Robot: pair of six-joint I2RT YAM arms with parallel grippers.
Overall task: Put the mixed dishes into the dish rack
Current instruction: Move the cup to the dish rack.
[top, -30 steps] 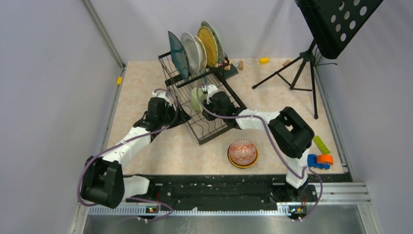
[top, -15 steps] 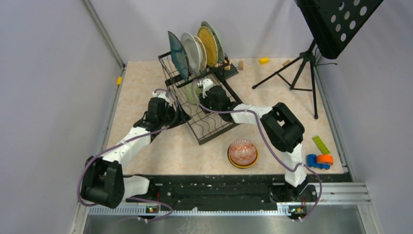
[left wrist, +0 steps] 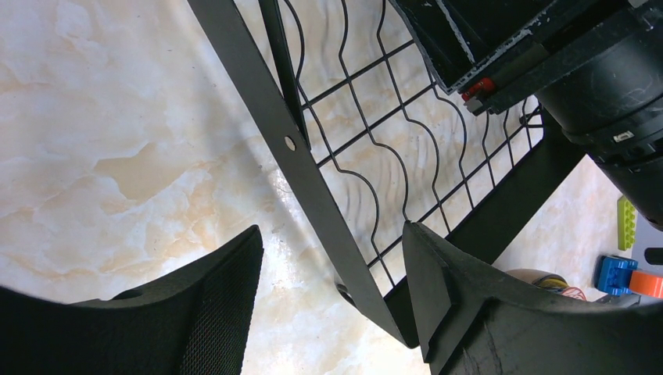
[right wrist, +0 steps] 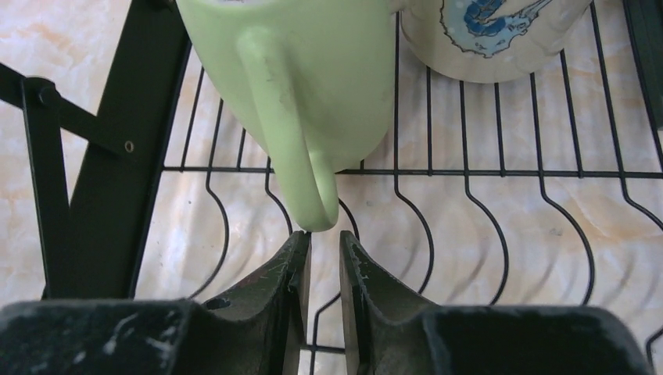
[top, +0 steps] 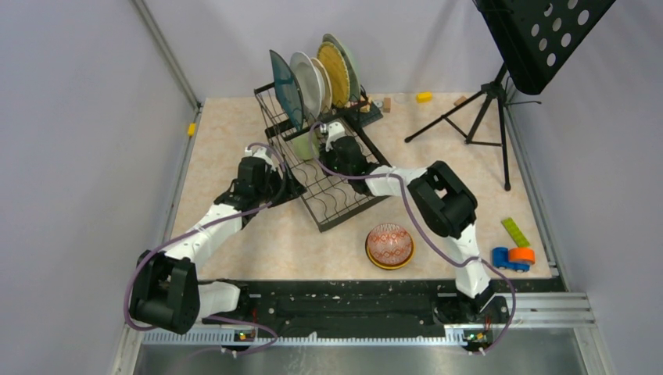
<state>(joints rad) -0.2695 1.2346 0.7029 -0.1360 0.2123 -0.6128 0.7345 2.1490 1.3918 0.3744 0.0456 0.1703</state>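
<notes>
With your right fingers (right wrist: 291,273) barely parted just off the handle (right wrist: 291,141) of the light-green ceramic mug (right wrist: 328,62) in the black wire dish rack (right wrist: 102,168), and left fingers (left wrist: 223,301) spread astride its rail (left wrist: 313,187), you could snag and tip it.

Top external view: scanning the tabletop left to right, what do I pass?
In order: small yellow block → dish rack → stacked bowls → blue toy car. The music stand and green brick overlap the car, so I left them out.
</notes>
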